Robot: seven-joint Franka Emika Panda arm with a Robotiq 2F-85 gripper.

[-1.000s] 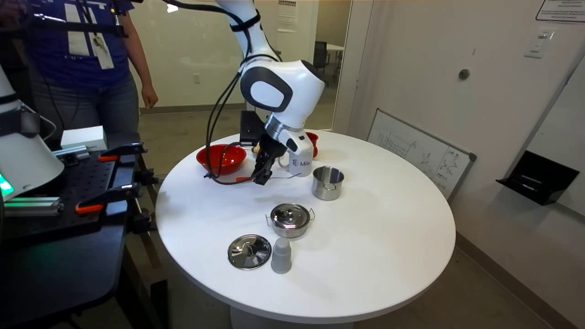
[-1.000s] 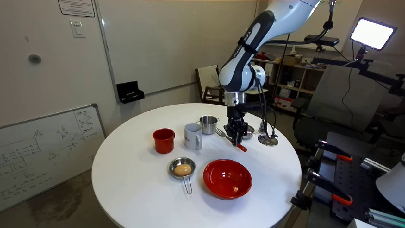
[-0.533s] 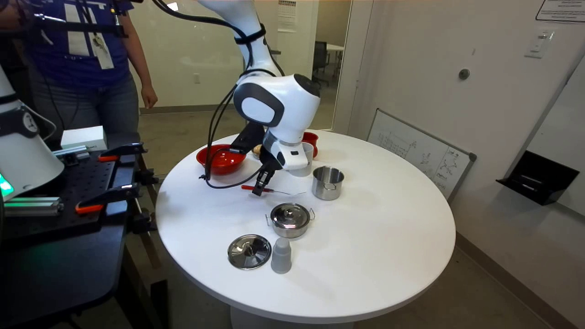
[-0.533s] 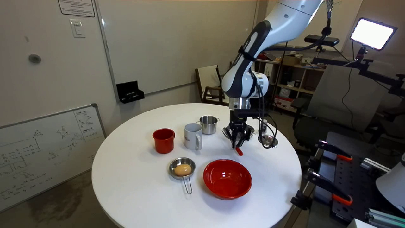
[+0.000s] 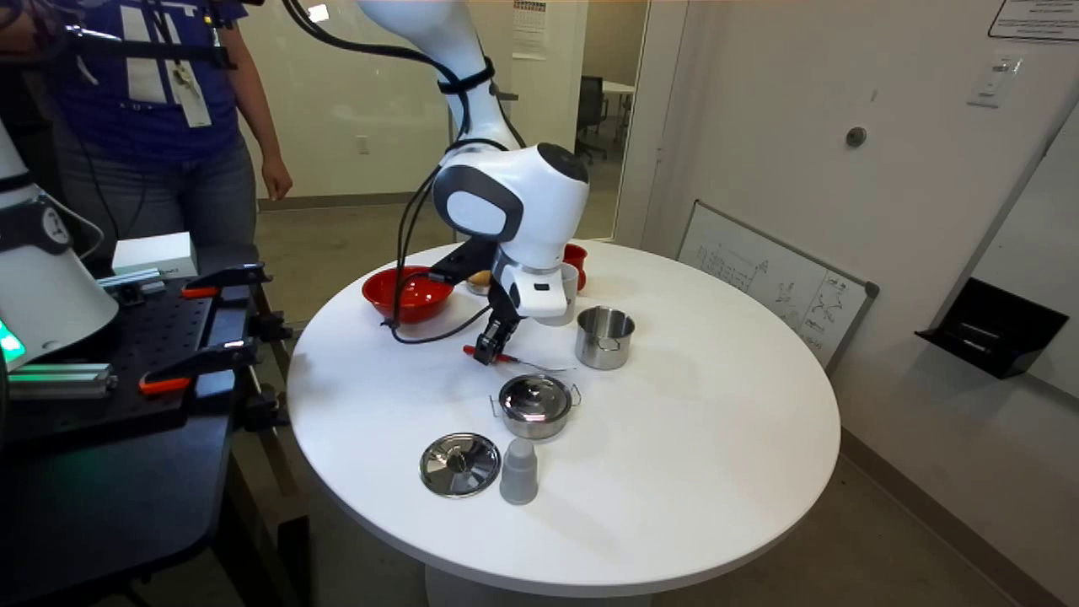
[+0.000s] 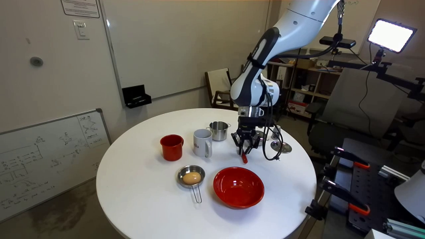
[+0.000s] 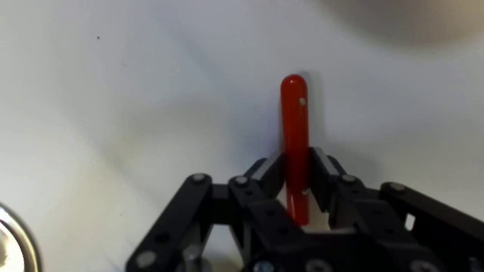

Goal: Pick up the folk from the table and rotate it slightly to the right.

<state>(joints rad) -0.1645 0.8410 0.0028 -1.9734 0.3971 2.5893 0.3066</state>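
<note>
The folk has a slim red handle (image 7: 294, 109) and a silvery head (image 5: 546, 367). My gripper (image 7: 297, 166) is shut on the red handle, one finger pressed against each side. The handle's end sticks out past the fingertips. In an exterior view the gripper (image 5: 486, 354) holds it low over the white table (image 5: 674, 455), with the head toward the lidded pot. I cannot tell whether the folk touches the table. In an exterior view the handle end (image 6: 244, 158) shows below the gripper (image 6: 244, 151), and the head is hidden behind the fingers.
A lidded pot (image 5: 537, 406) stands close to the folk's head. An open pot (image 5: 605, 339), white mug (image 6: 202, 142) and red cup (image 6: 172, 148) stand nearby. The red bowl (image 6: 238, 189) and a small pan (image 6: 182, 182) with an egg are also on the table.
The gripper and the folk have moved together away from the white mug, toward the lidded pot. The folk has turned, its head swinging toward the lidded pot. The gripper stays shut on the handle.
</note>
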